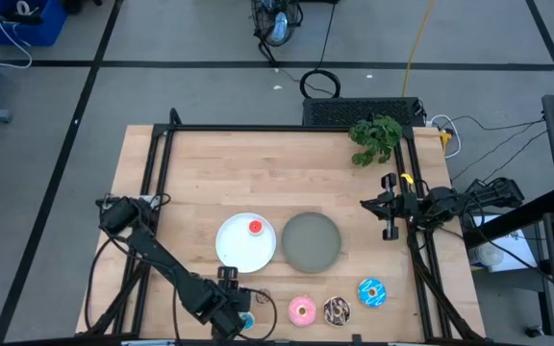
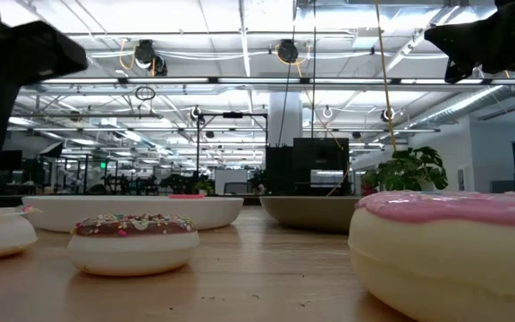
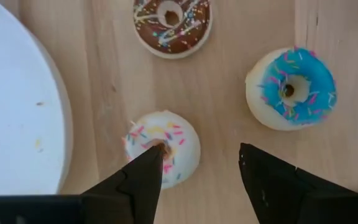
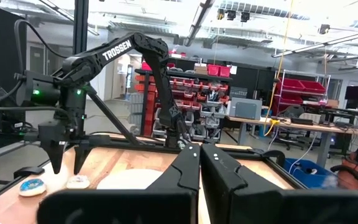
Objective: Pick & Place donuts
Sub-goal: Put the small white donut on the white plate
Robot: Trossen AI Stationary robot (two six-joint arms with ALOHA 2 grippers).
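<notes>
On the wooden desk the high view lets six toy ring donuts be counted. One tiny red donut lies on the round white plate, which sits just left of the round grey plate; the two plates are close, and whether their rims touch cannot be told. The grey plate carries nothing.

Along the near edge three larger donuts stand in a row, each apart from the next: a pink-frosted donut on the left, a chocolate donut with sprinkles in the middle, and a blue-frosted donut with sprinkles on the right, slightly farther from the edge. In the low view the pink one fills the foreground and a tiny dark brown one sits to its left.

The left gripper hangs low at the near edge, left of that row and just near of the white plate. Its two fingers are apart, as the left wrist view shows. Below it lie three tiny donuts, all apart from one another: a white one with pink sprinkles, partly under one fingertip, a dark brown one with sprinkles and a blue one with sprinkles. From above only the tiny blue and dark brown ones peep out beside the gripper.

The right gripper waits at the right edge of the desk, right of the grey plate and near a small green leafy plant. Its fingers are closed together with nothing between them.
</notes>
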